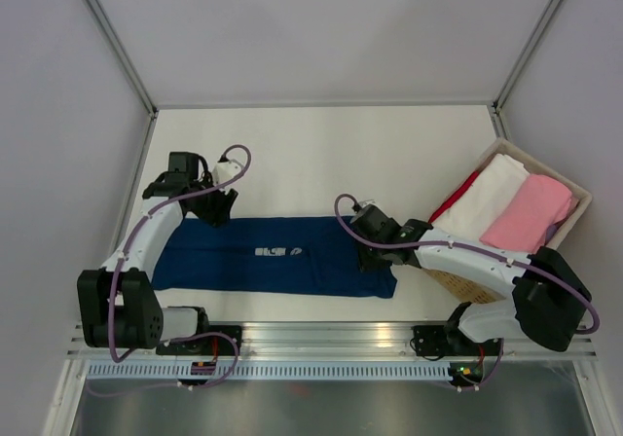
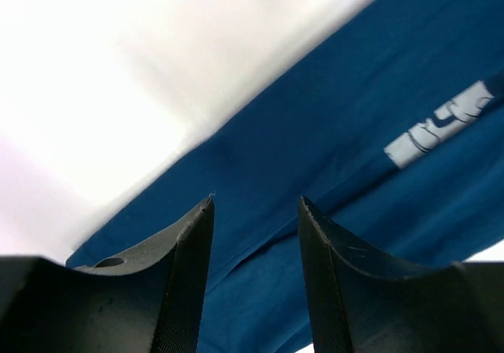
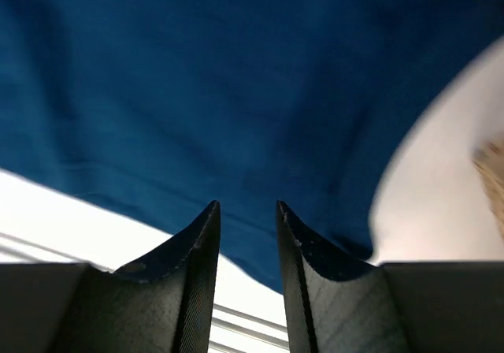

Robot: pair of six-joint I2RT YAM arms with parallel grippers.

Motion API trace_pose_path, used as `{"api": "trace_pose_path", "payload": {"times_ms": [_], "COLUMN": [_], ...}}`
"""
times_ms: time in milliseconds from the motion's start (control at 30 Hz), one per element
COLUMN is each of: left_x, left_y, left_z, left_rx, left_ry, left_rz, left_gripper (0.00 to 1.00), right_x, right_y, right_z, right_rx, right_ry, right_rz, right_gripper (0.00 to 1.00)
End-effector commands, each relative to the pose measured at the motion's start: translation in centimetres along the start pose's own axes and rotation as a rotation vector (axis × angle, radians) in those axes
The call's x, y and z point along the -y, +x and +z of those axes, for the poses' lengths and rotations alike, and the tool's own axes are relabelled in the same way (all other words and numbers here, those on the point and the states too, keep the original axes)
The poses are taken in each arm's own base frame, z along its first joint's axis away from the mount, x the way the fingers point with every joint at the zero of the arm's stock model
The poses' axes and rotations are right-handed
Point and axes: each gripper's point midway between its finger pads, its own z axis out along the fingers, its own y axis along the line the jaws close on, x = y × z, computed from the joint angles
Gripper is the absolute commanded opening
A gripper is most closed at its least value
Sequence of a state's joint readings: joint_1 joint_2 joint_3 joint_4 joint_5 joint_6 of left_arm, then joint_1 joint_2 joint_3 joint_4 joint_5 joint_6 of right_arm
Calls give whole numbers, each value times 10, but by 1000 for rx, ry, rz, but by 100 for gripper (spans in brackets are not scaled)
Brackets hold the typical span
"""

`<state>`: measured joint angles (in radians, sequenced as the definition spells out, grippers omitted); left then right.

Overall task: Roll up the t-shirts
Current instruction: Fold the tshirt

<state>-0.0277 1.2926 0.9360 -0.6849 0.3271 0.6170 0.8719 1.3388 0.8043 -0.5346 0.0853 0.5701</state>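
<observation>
A navy blue t-shirt [image 1: 273, 256] lies folded into a long flat strip across the near part of the table, its small white-and-pale-blue print [image 1: 276, 253] facing up. My left gripper [image 1: 216, 209] is open and empty above the strip's far left end; the shirt [image 2: 331, 156] and the print [image 2: 445, 124] show in the left wrist view beyond the gripper [image 2: 256, 203]. My right gripper [image 1: 373, 258] is open and empty over the strip's right end; the cloth [image 3: 236, 93] fills the right wrist view behind the gripper [image 3: 246, 205].
A wicker basket [image 1: 574, 224] stands at the right, holding rolled white [image 1: 484, 195], pink [image 1: 529, 212] and red [image 1: 454, 199] shirts. The metal rail [image 1: 331, 344] runs along the table's near edge. White walls enclose the back and sides.
</observation>
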Motion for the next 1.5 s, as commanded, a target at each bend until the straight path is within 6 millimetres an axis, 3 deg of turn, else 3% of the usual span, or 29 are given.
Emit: {"api": "trace_pose_path", "payload": {"times_ms": [0, 67, 133, 233, 267, 333, 367, 400, 433, 533, 633, 833, 967, 1200, 1467], "left_x": [-11, -6, 11, 66, 98, 131, 165, 174, 204, 240, 264, 295, 296, 300, 295], "left_y": [12, 12, 9, -15, -29, -39, -43, -40, -44, -42, -48, -34, -32, -3, -14], "left_z": [2, 0, 0, 0, 2, 12, 15, 26, 30, 46, 57, 65, 74, 83, 83], "left_rx": [-79, -67, -33, 51, 73, 74, 75, 42, 60, 57, 112, 117, 103, 34, 33], "left_ry": [-60, -53, 2, 135, 213, 295, 355, 343, 377, 403, 431, 492, 478, 506, 452], "left_rz": [-88, -73, -23, 159, 247, 338, 453, 534, 653, 827, 930, 1084, 1128, 1214, 1188], "left_gripper": [53, 53, 55, 56, 56, 56, 56, 57, 57, 57, 57, 61, 62, 62, 38], "right_x": [39, 44, 45, 39, 35, 39, 37, 37, 38, 33, 34, 35, 35, 39, 33], "right_y": [9, 12, 15, 23, 26, 35, 37, 42, 42, 40, 39, 46, 49, 49, 34], "right_z": [-3, -4, -5, -3, -1, 3, 5, 7, 8, 6, 5, 11, 12, 7, -1], "right_rx": [6, 1, -5, -33, -43, -72, -78, -93, -87, -67, -46, -61, -77, -71, -39], "right_ry": [141, 145, 145, 96, 72, 67, 50, 31, 31, -5, -9, -9, -7, 6, -10], "right_rz": [141, 164, 174, 190, 198, 217, 230, 246, 256, 292, 306, 314, 309, 304, 286], "right_gripper": [41, 41, 41, 39, 38, 35, 35, 34, 35, 34, 34, 34, 34, 33, 30]}}
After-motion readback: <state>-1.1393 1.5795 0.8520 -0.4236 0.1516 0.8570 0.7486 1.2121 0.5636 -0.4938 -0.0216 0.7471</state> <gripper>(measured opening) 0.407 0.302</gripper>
